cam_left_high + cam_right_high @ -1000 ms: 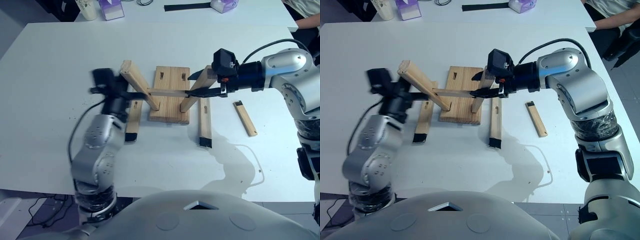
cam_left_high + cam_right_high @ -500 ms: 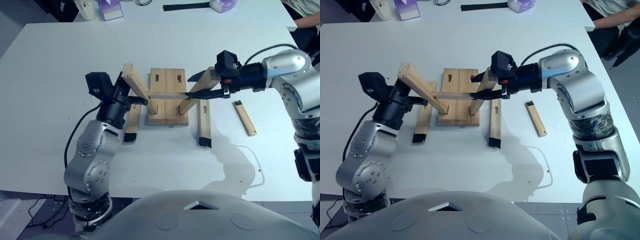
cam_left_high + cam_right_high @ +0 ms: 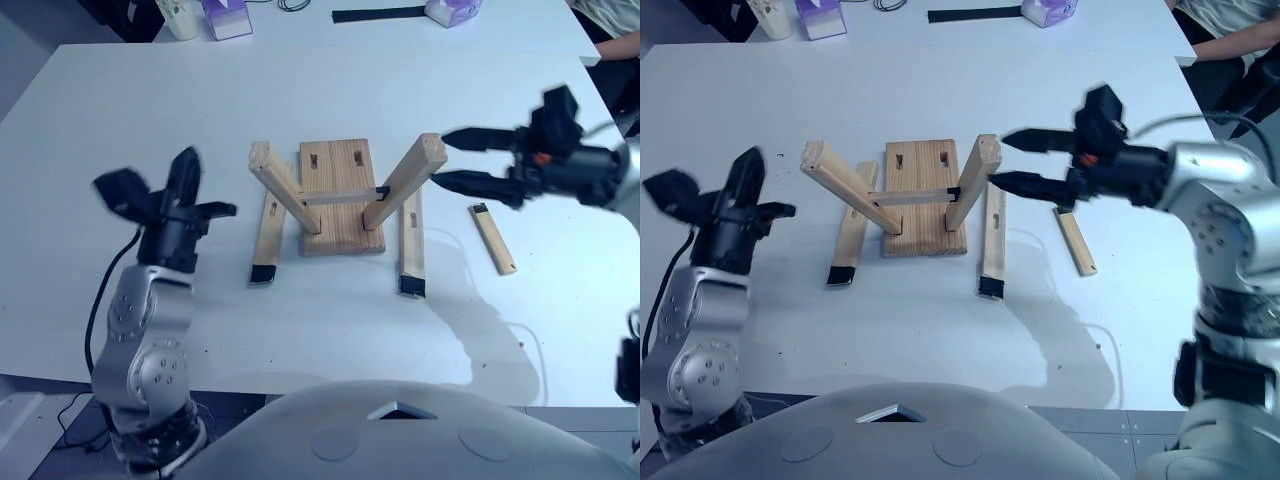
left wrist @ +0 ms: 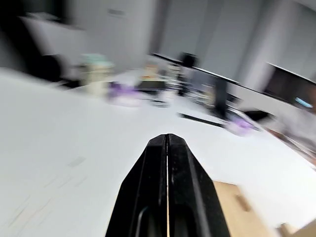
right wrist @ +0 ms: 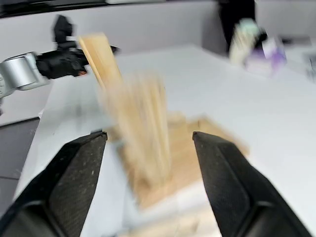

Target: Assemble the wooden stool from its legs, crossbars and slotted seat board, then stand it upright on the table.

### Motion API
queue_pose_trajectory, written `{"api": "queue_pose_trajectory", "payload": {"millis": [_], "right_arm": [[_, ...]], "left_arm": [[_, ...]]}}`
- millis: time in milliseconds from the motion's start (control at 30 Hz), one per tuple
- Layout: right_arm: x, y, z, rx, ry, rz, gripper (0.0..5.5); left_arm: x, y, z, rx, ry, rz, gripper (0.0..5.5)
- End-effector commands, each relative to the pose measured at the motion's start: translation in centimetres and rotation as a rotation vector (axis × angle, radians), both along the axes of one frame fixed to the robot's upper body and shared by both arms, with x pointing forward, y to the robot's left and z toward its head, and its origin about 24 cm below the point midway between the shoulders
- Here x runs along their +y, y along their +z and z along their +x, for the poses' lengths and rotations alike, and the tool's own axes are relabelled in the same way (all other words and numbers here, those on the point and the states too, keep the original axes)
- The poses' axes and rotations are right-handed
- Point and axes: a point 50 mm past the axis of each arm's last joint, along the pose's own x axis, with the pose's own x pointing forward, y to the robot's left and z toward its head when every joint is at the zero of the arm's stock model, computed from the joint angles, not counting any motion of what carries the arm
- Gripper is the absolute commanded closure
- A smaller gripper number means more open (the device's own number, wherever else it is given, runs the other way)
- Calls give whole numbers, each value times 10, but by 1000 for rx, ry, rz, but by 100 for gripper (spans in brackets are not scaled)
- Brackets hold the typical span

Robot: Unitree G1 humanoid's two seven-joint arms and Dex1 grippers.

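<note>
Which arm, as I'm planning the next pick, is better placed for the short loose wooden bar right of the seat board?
Right. The right gripper, open, hovers near the short light wooden bar; the left gripper, shut, sits left of the half-built wooden stool.

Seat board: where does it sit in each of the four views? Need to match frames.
Left eye: seat board lies flat at mid-table, under the crossbar.
Right eye: same spot, slightly left of centre.
Left wrist: blurred tan slab with a slot, beyond the shut left gripper.
Right wrist: blurred, flat on the table, beyond the open right gripper.
Shared landmark: purple box at the table's far edge.
</note>
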Motion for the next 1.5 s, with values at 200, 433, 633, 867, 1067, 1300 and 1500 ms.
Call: {"api": "queue_pose_trajectory", "payload": {"millis": [200,433,633,867,1067,1300,1500], "right_arm": [[8,-33,8,-97,-537,28,288],[66,-29,-16,-196,-793,110,395],[82,-28,-26,-209,-905,114,486],[94,-38,-22,-223,-966,52,548],[57,-40,-24,-290,-1232,-76,548],[138,-27,-36,-208,-624,149,548],[144,-37,-39,-166,-500,97,548]], "left_arm": [[-9,-5,-14,76,82,173,550],[-44,3,-14,43,-60,358,550],[-47,16,-6,-11,-23,435,550],[-39,19,3,-1,56,484,550],[-8,18,-8,80,268,542,550],[-95,28,11,-121,-390,411,550],[-105,26,6,-118,-489,391,550]]}}
